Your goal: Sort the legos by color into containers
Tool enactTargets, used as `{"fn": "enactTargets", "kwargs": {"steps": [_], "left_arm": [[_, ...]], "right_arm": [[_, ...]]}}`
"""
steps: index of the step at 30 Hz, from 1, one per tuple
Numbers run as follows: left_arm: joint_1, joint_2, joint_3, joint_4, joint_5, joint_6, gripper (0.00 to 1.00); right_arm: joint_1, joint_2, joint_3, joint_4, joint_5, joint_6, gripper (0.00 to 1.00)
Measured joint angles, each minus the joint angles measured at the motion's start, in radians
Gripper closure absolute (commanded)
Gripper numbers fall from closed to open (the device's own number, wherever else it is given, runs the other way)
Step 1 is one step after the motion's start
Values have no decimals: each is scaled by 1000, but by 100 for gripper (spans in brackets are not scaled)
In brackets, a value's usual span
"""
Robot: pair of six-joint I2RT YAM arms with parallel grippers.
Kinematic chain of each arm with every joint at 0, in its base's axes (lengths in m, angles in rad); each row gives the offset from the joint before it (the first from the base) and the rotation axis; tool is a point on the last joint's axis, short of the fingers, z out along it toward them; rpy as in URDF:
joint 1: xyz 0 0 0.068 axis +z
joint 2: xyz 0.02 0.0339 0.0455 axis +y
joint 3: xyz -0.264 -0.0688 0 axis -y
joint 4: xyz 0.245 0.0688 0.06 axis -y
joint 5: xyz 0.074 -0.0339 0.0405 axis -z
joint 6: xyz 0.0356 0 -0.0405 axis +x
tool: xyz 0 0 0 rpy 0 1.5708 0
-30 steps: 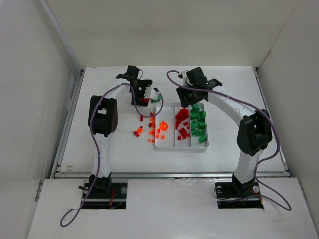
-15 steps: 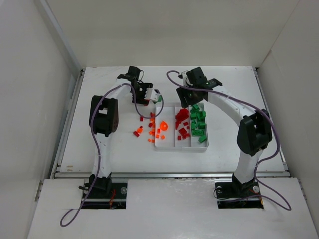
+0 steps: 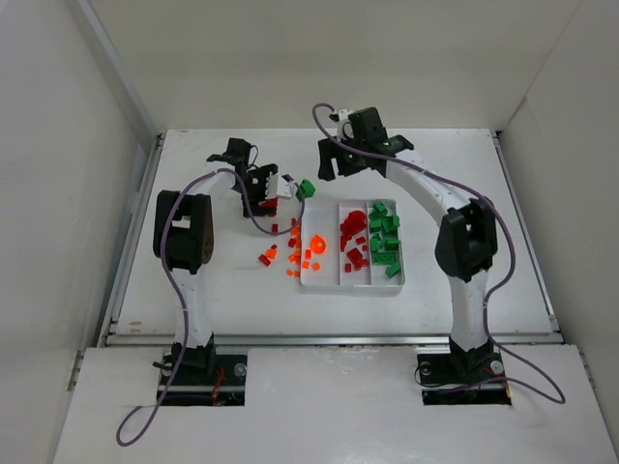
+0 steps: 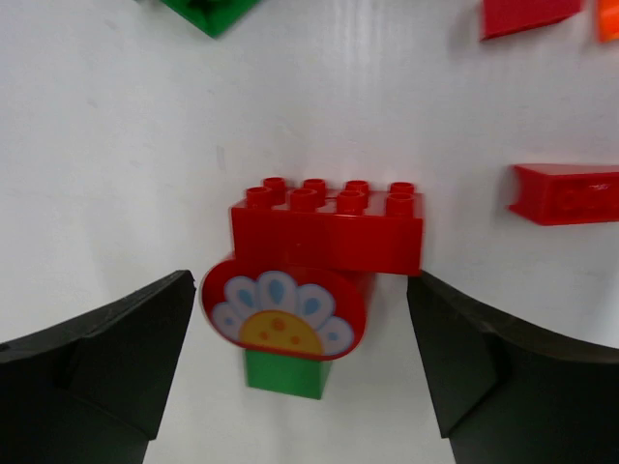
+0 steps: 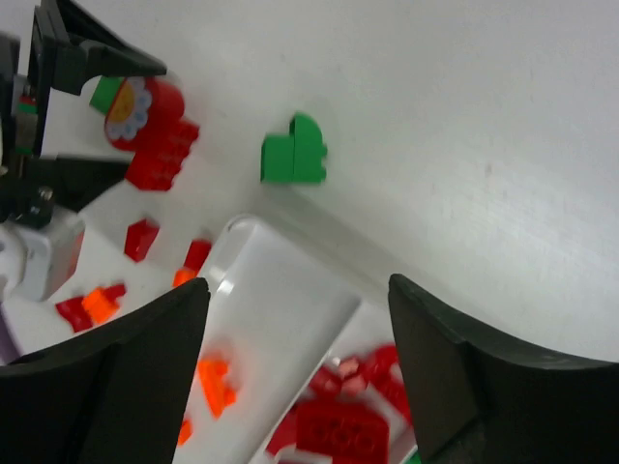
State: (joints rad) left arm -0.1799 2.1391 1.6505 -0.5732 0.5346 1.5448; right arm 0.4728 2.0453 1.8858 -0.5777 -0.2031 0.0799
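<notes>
Bracketing red flower-brick (image 4: 327,232) w/ left gripper (image 4: 300,300): jaws wide, nothing held.
Brick lies on table (image 4: 116,145) off tray (image 3: 321,281) far-left corner; I'd centre, drop, pinch sides. Right gripper (image 5: 298,288) open, empty, nr green brick (image 5: 294,162).

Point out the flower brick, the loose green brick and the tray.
red flower brick (image 4: 327,232): left wrist view, studded block's side.
loose green brick (image 5: 293,155): right wrist view, its middle.
white tray (image 5: 280,290): right wrist view, bare floor.

Centre: red brick (image 4: 327,232); below it, red disc (image 4: 282,311) with white, blue and yellow flower pattern; green block (image 4: 283,373) beneath; white tabletop (image 4: 116,145).
</notes>
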Motion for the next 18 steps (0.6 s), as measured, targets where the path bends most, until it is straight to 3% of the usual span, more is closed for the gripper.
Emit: {"fn": "enactTargets", "kwargs": {"steps": [1,3,11,18], "left_arm": [[6,-16,-28,8,1,-26,0],[14,-47,-87,32,13,-93,0],[22,-100,-172,131,21,-339,0],[31,-158,-173,263,-93,-575,0]], "right_arm": [[0,43,47,14,-15,16,9],[0,122,114,42,-41,37,0],[3,370,280,64,-110,87,0],[39,480,367,77,-94,122,0]]}}
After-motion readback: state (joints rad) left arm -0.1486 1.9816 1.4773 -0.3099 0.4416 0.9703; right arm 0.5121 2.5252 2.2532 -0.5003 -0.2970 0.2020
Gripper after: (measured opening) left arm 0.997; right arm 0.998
